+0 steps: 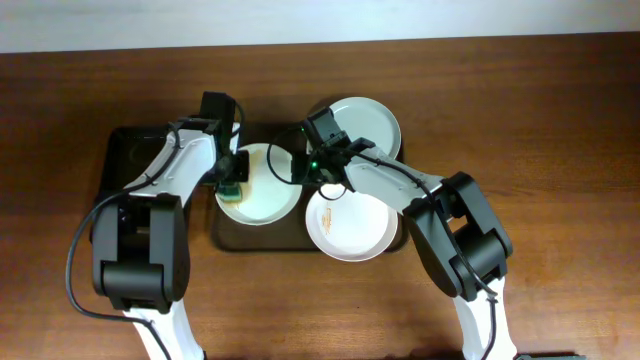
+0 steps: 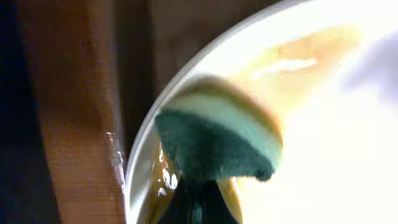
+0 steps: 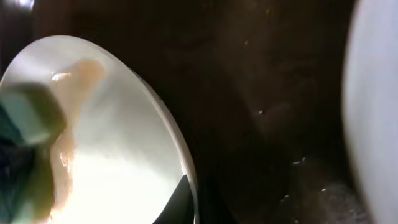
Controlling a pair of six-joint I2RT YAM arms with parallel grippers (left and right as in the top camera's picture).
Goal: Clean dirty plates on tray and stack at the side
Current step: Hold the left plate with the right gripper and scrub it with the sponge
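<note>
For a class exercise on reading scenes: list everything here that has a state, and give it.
Left pale round plate: brown smear, sponge on it.
Front white round plate: orange smear, untouched.
Rear pale round plate: no smear visible.
Green-and-yellow sponge: gripped, pressed on left plate.
Left hand: shut on sponge.
Right hand: at left plate's rim, grip unclear.

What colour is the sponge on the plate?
The sponge is dark green with a pale yellow-green layer; clearest in left wrist view.

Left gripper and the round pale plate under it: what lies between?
A green-and-pale sponge, clamped in the left gripper, pressed on the plate's smeared edge; the left wrist view shows it.
</note>
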